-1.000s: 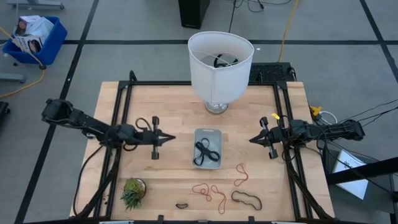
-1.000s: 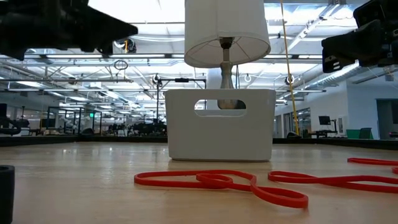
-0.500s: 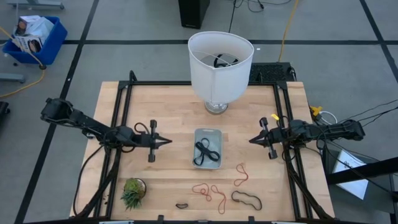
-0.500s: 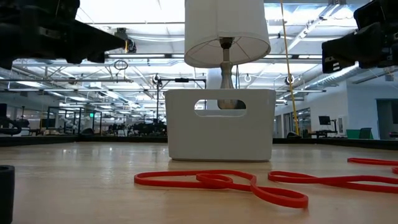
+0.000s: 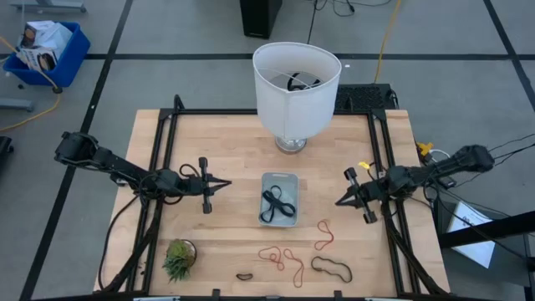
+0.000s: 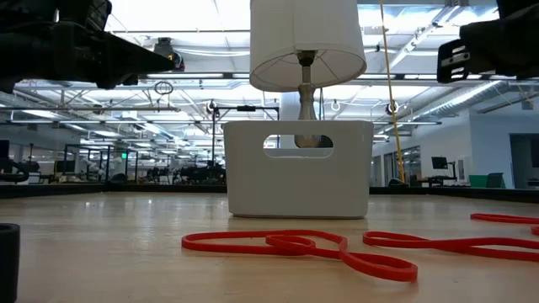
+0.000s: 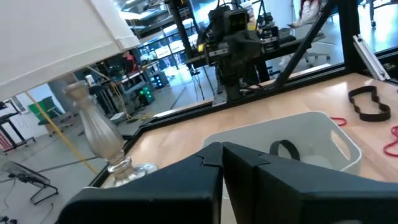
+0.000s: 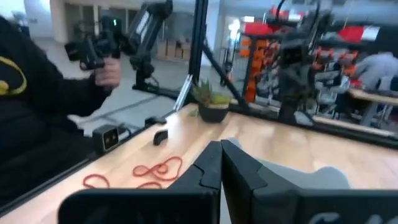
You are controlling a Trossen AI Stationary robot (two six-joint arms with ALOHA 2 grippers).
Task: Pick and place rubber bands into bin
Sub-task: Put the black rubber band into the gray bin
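Two grippers closed, empty: left (image 5: 227, 184) left of bin (image 5: 278, 178), right (image 5: 338, 202) right; bands (image 5: 279, 257) bottom centre.

Overhead, we look straight down on the bin (image 5: 278, 199) at the table's middle. The low camera sits at tabletop level, close to the bin (image 6: 298, 167), facing the room. Both wrist cameras face the bin (image 7: 292, 146) from opposite sides.
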